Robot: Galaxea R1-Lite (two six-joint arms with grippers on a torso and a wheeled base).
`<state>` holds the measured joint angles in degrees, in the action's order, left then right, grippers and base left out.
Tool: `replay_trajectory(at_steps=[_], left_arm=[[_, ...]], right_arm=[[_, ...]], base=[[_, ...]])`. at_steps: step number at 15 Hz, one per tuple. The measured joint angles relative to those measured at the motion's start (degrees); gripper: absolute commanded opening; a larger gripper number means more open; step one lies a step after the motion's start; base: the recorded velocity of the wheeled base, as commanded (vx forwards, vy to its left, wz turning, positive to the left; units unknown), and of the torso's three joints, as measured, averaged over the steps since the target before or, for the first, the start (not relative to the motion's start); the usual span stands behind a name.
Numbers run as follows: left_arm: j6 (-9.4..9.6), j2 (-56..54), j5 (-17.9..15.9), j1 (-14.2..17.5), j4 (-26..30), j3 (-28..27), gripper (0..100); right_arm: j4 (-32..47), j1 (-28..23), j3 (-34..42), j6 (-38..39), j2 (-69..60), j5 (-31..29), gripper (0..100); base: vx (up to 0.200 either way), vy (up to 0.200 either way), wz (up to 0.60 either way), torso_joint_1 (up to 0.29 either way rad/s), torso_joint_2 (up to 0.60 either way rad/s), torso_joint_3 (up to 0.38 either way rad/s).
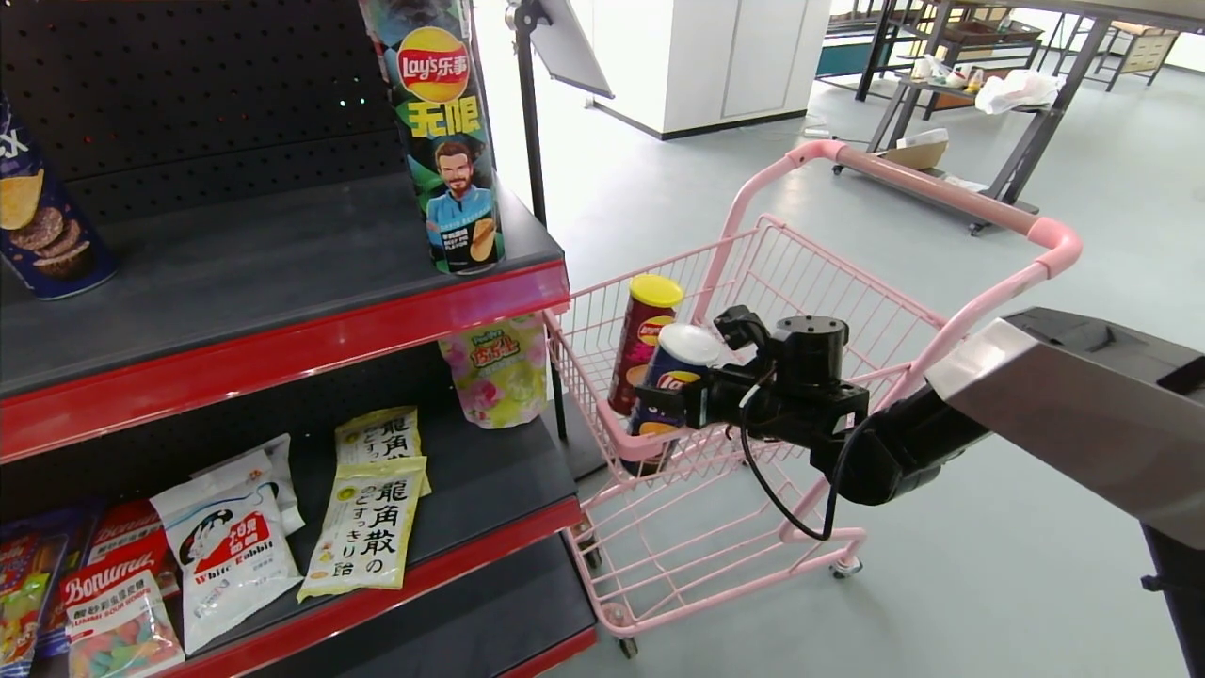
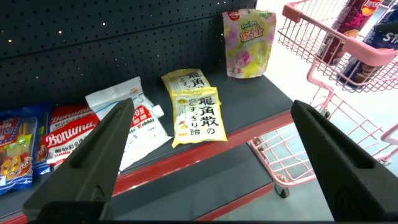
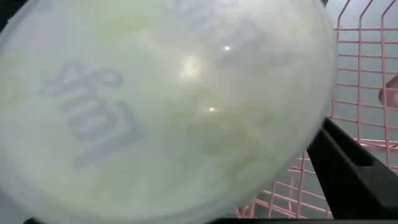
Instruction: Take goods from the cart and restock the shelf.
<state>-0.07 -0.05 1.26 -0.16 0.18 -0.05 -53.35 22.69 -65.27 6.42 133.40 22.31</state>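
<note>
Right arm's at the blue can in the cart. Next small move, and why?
Probably close on the blue can, then lift it straight up. The right tool is at its side, its base sits below the pink cart's rim, and the red can stands close behind, so swinging sideways now would likely snag.

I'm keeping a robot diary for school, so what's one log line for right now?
right tool: closing on blue can in pink cart | left tool: open, by lower shelf | red can: in cart

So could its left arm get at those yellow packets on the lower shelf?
Probably yes: the left gripper hangs open before the lower shelf, with nothing between it and the yellow packets.
</note>
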Motion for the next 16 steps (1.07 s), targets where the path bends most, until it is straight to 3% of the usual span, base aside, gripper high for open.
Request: replay_trajectory(at_steps=[7,16], left_arm=[[0.0,0.0,0.0,0.0,0.0,0.0,100],[0.0,0.0,0.0,0.0,0.0,0.0,100]], right_arm=[[0.2,0.5,-1.3,0.1,0.7,-0.4,0],[0.9,2.5,-0.5,-0.2,-11.8,-3.7,0]], base=[[0.0,0.0,0.0,0.0,0.0,0.0],[0.0,0.0,0.0,0.0,0.0,0.0]])
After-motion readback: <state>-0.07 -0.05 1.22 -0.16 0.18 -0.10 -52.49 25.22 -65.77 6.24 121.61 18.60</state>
